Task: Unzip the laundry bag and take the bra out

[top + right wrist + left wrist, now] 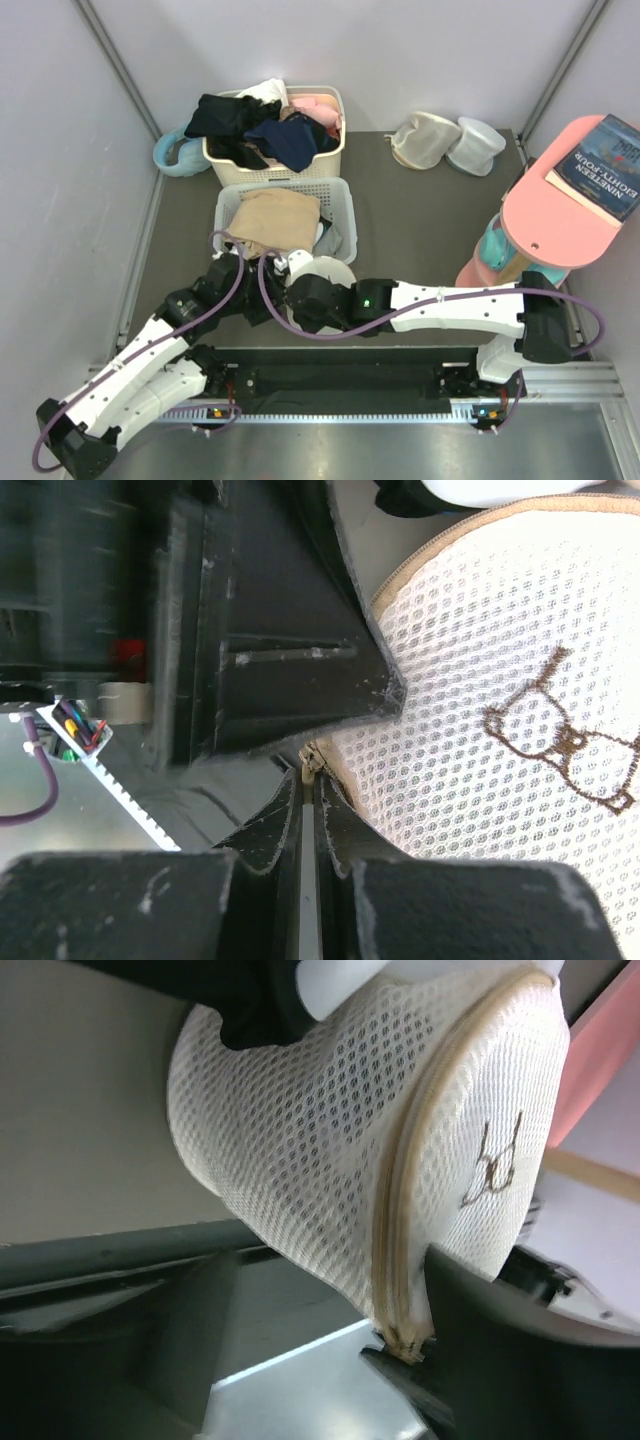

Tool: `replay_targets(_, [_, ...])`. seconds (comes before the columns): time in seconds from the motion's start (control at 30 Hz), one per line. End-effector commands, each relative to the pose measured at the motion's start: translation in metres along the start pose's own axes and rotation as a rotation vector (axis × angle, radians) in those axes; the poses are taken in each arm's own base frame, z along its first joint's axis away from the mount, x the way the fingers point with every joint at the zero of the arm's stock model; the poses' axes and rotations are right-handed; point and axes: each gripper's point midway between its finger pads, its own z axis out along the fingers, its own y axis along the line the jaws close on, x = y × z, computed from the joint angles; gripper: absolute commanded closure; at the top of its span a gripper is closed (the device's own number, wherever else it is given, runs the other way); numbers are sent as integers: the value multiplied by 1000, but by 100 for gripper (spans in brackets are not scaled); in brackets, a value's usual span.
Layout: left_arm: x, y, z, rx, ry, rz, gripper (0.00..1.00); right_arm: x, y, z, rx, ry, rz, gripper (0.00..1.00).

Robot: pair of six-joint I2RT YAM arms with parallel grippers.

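Observation:
The laundry bag (328, 272), a round cream mesh drum with a tan zip round its rim, sits between my two grippers at the near middle of the table. In the left wrist view the laundry bag (320, 1150) fills the top, its zip end hanging close to one dark finger (490, 1320). My left gripper (330, 1345) stands open around that rim. My right gripper (310, 780) is shut on the small tan zip pull (311, 760) at the edge of the laundry bag (480, 700), beside its brown pictogram. The bra is hidden.
A white slatted basket (345, 215) holding a folded tan cloth stands just beyond the bag. Behind it is a cream basket (275, 170) of dark clothes. Two pale pouches (445, 142) lie at the back right. A pink stand (555, 215) with a book (610, 165) is on the right.

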Motion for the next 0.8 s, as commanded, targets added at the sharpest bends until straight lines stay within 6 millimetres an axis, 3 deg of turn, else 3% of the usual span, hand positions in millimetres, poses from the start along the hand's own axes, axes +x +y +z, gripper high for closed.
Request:
replay_targets(0.0, [-1,-25,9,119,6,-66,45,-27,20,-5,-75,-65,3,100])
replay_targets(0.03, [-1,-23,12,120,7,-71,74,-25,19,-6,-70,-58,2,100])
replay_targets(0.1, [-7,-17,15,87,-29,-69,95,-20,15,-8,-61,-46,7,100])
replay_targets(0.13, [-11,-16,15,73,-50,-63,100,-17,12,-9,-56,-41,11,100])
replay_targets(0.23, [-25,-16,12,55,-107,-31,100,5,-3,-13,-36,-8,35,100])
replay_targets(0.27, [-26,-16,14,44,-100,-26,100,17,-14,-18,-15,17,32,100])
replay_targets(0.53, [-49,-25,20,56,-77,15,100,57,-88,-51,138,51,108,100])
replay_targets(0.63, [-58,-32,23,72,-79,34,100,60,-110,-60,181,36,150,100])
replay_targets(0.77, [-63,-47,31,119,-59,75,100,47,-132,-70,242,-8,174,100])
